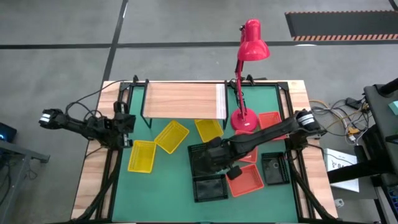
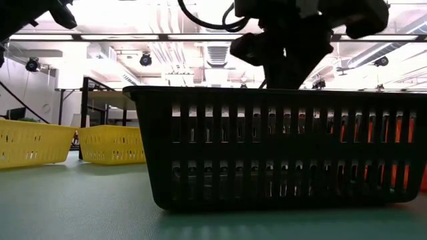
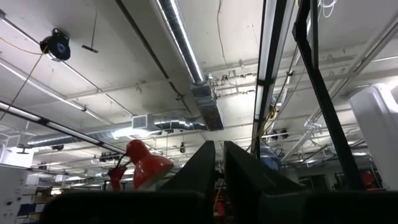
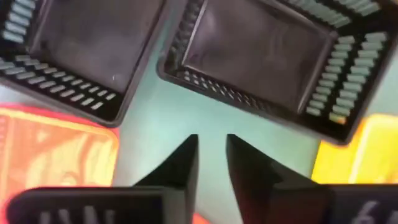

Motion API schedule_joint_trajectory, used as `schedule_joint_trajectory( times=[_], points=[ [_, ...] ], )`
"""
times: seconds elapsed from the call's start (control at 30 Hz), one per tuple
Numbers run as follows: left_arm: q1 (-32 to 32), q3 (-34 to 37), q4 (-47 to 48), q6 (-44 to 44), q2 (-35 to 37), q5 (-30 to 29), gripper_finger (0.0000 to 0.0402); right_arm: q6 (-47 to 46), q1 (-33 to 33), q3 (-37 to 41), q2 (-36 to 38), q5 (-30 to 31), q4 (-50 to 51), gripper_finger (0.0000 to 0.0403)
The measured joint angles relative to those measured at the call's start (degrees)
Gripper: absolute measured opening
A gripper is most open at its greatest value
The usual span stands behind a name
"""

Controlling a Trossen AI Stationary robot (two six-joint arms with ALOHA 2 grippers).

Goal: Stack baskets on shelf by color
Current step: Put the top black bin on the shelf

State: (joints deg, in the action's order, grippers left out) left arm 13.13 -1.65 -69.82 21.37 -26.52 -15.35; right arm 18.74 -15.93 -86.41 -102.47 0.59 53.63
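Note:
Three black baskets [image 1: 204, 159], [image 1: 209, 188], [image 1: 275, 169] lie flat on the green table, as do three yellow baskets [image 1: 142, 155], [image 1: 171, 136], [image 1: 208, 129] and orange-red baskets [image 1: 245, 180], [image 1: 269, 121]. The shelf [image 1: 183, 99] stands at the far edge with nothing on it. My right gripper [image 4: 212, 154] hangs slightly open, pointing steeply down over bare green table, with two black baskets [image 4: 81, 50], [image 4: 267, 56] just beyond it. It touches nothing. My left gripper [image 3: 219, 152] is shut on nothing and points up at the ceiling by the table's left edge [image 1: 124, 122].
A red desk lamp [image 1: 244, 118] stands on the table beside the shelf's right end, its head [image 1: 252, 43] beyond the far edge. In the low view one black basket [image 2: 280, 147] fills the foreground. Free green table lies near the front left.

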Motion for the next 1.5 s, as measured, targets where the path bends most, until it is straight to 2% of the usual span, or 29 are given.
schedule_joint_trajectory(
  times=[0.1, 0.2, 0.33, 0.57, 0.93, 1.1, 1.37, 1.5],
  points=[
    [0.01, 0.0, -0.05, 0.0, 0.07, 0.0, 0.0017, 7.19, -0.29, -0.48, -1.03, 2.46, 0.62, 0.0125],
    [-0.01, 0.0, -0.05, 0.02, 0.06, 0.0, 0.0017, 16.74, -1.07, -0.53, -1.25, 7.4, 0.3, 0.0159],
    [0.0, 0.0, -0.04, 0.04, 0.09, 0.02, 0.0017, 27.21, -2.18, -0.53, -1.25, 9.43, -1.17, 0.0181],
    [-0.01, -0.02, -0.05, 0.07, 0.13, 0.02, 0.0017, 31.46, -2.03, -0.53, -1.74, 9.51, -4.71, 0.0173],
    [0.01, -0.02, -0.04, 0.04, 0.1, 0.04, 0.0017, 35.66, -1.84, -0.44, -6.89, 6.62, -6.55, 0.0162],
    [0.01, -0.02, -0.15, 0.05, 0.07, 0.04, 0.0017, 40.22, -1.78, -0.44, -7.98, 6.42, -8.14, 0.013],
    [-0.01, -0.02, -0.14, 0.04, 0.09, 0.05, 0.0017, 42.17, -1.17, -0.51, -7.74, 2.52, -8.98, 0.0019],
    [0.01, -0.02, -0.16, 0.04, 0.07, 0.06, 0.0017, 44.04, -1.17, -0.91, -6.17, 2.42, -8.94, 0.0012]
  ],
)
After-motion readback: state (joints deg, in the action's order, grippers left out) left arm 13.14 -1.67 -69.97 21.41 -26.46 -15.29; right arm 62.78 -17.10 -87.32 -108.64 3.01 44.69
